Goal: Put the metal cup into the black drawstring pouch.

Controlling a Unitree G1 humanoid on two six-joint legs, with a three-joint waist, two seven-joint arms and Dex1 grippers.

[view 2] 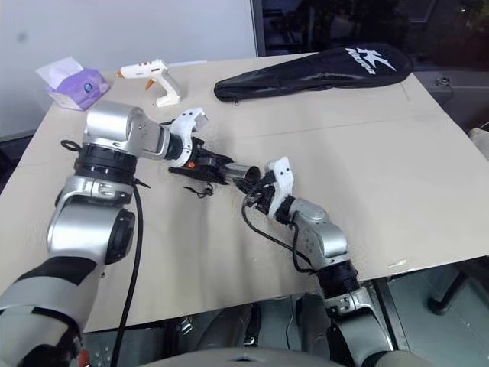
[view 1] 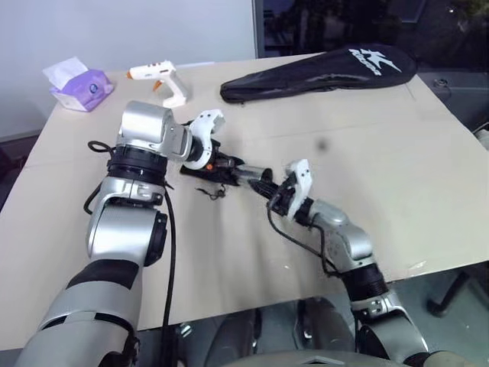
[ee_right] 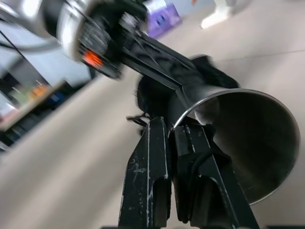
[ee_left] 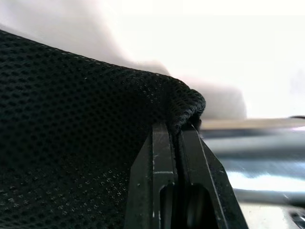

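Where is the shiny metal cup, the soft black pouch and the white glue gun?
shiny silver metal cup [ee_right: 248, 143], right wrist view, inner wall.
soft black mesh pouch [ee_left: 71, 133], left wrist view, fabric side.
white glue gun [view 1: 157, 79], left eye view, body.

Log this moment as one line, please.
left gripper: shut on black drawstring pouch | right gripper: shut on metal cup rim | cup at pouch mouth

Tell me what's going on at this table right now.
A two-armed robot is bagging a cup. Its left tool is shut on the edge of the black drawstring pouch, holding it just above the table. Its right tool pinches the rim of the metal cup, held sideways with its closed end at the pouch's mouth.
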